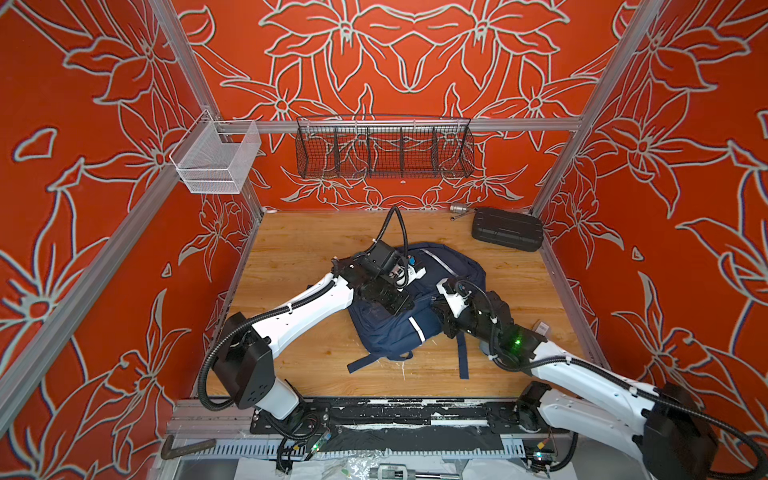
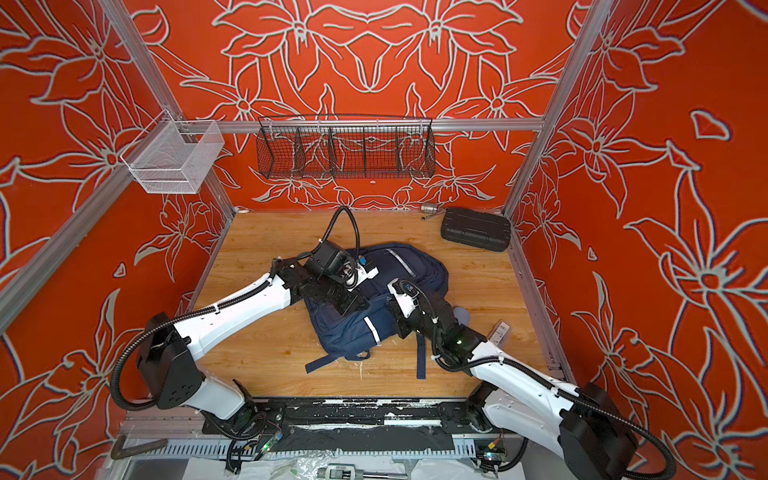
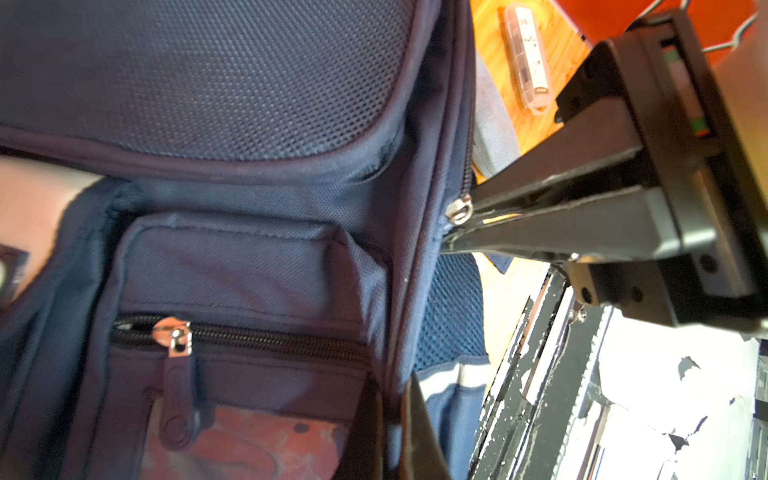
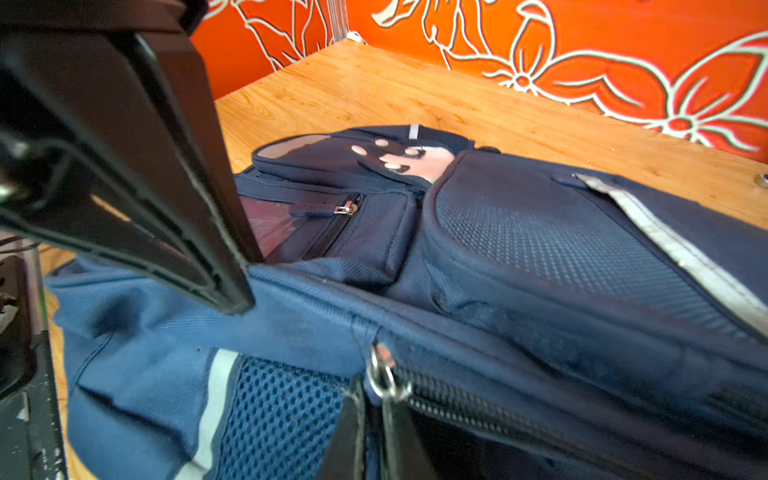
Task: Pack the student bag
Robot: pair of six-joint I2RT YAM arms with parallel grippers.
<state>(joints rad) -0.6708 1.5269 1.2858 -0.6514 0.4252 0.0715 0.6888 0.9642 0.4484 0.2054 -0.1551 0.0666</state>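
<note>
The student bag (image 1: 390,336) lies flat in the middle of the wooden table (image 1: 291,249), its straps trailing toward the near edge. Both arms lean in over it. The left gripper (image 4: 239,291) is pinched tight, its tips nipping a ridge of the bag's navy fabric beside the front pocket. The right gripper (image 3: 457,226) reaches in from the right, jaws closed narrow on the zip pull (image 4: 384,374) of a zipper along the bag's edge, with the metal ring right at the fingertips. At the far right of the table sits a black ribbed case (image 1: 507,229), with a small metal tool (image 1: 459,210) just to its left by the wall. A little clear packet (image 3: 525,58) lies on the wood near the right arm. A black wire basket (image 1: 384,151) and a white mesh basket (image 1: 216,160) hang on the far rail
</note>
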